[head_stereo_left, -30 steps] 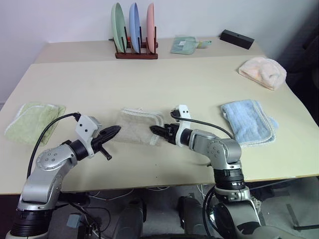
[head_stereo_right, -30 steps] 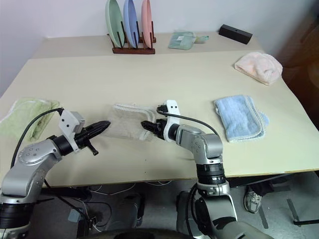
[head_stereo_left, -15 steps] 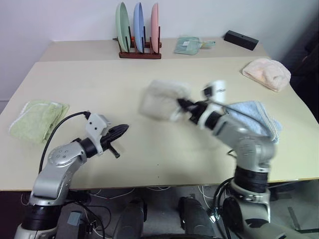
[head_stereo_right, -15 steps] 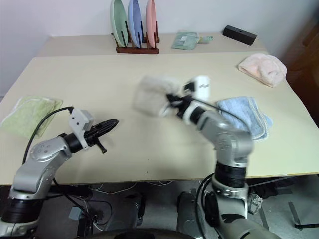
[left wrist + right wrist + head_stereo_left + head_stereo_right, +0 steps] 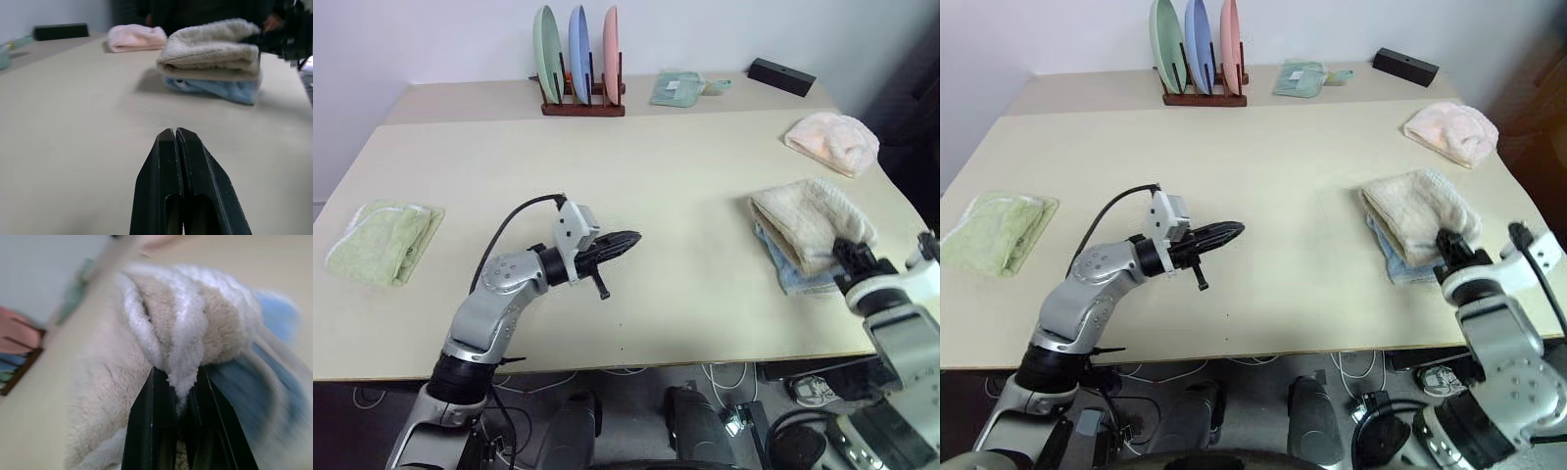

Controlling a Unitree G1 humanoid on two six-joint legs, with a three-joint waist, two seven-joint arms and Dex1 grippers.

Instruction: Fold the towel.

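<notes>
Beige towel [image 5: 813, 221] folded, lying atop light-blue towel [image 5: 790, 275] at right side of tabletop [image 5: 656, 166]; blue one mostly hidden beneath, only near edge showing. Right gripper [image 5: 177, 382] jaws clenched on towel's near white-piped edge; pinched part buried in pile, blurred in right wrist view. Left gripper [image 5: 175, 134] mid-tabletop, jaws pressed together, empty, pointing toward towel, well apart. Pale-green towel [image 5: 380, 240] at left edge. Pink cloth [image 5: 832, 141] behind stack. Plate rack [image 5: 579, 59] at back.
</notes>
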